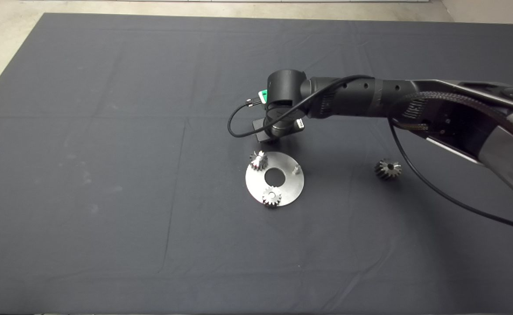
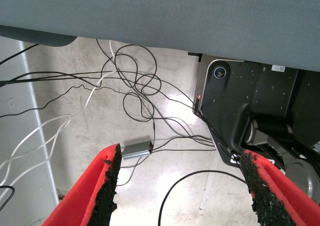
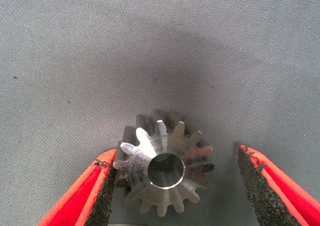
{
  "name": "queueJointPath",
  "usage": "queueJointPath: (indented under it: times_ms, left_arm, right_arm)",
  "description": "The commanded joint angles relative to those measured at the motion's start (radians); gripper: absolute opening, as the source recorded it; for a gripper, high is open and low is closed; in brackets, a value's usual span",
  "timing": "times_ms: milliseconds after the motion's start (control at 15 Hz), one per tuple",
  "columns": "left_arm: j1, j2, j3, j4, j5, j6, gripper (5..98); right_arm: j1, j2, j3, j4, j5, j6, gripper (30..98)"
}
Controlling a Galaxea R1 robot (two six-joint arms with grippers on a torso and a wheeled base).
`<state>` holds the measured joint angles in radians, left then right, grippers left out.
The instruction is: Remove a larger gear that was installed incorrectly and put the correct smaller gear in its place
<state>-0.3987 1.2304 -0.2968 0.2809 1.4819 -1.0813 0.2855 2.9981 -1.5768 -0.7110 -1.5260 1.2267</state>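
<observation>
Shiny and small, the smaller gear (image 3: 162, 168) lies flat on the dark mat (image 1: 107, 175), close to the round steel plate (image 1: 291, 186). Right gripper (image 3: 175, 158) hangs over it with its red fingers (image 3: 102, 186) spread wide, one on each side, not squeezing. Two more small gears (image 1: 259, 160) (image 1: 272, 196) sit on the plate, and one peg (image 1: 296, 168) is bare. Well off to the plate's side lies the larger gear (image 1: 388, 169). Left gripper (image 2: 182, 171) waits with its fingers apart, above a floor with cables.

Robotics lab; floor cables (image 2: 125, 90)
</observation>
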Motion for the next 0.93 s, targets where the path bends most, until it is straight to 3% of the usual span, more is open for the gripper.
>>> queueJointPath:
  times_ms: [0,200,333,733,867]
  left_arm:
    - [0.009,-0.005,0.012,0.011,0.008,-0.003,59.7]
    - [0.009,-0.004,0.013,0.011,0.008,-0.003,59.7]
    - [0.009,-0.004,0.013,0.011,0.007,-0.003,59.7]
    - [0.009,-0.005,0.013,0.011,0.006,-0.003,59.7]
    - [0.009,-0.004,0.013,0.011,0.006,-0.003,59.7]
  right_arm:
    - [0.017,0.005,0.015,-0.039,-0.040,0.002,62.5]
    - [0.017,0.005,0.025,-0.047,-0.042,0.005,62.5]
    - [0.020,0.005,0.029,-0.059,-0.043,0.007,57.0]
    - [0.020,0.005,0.043,-0.062,-0.043,0.005,51.9]
    - [0.018,0.003,0.042,-0.073,-0.043,0.007,46.8]
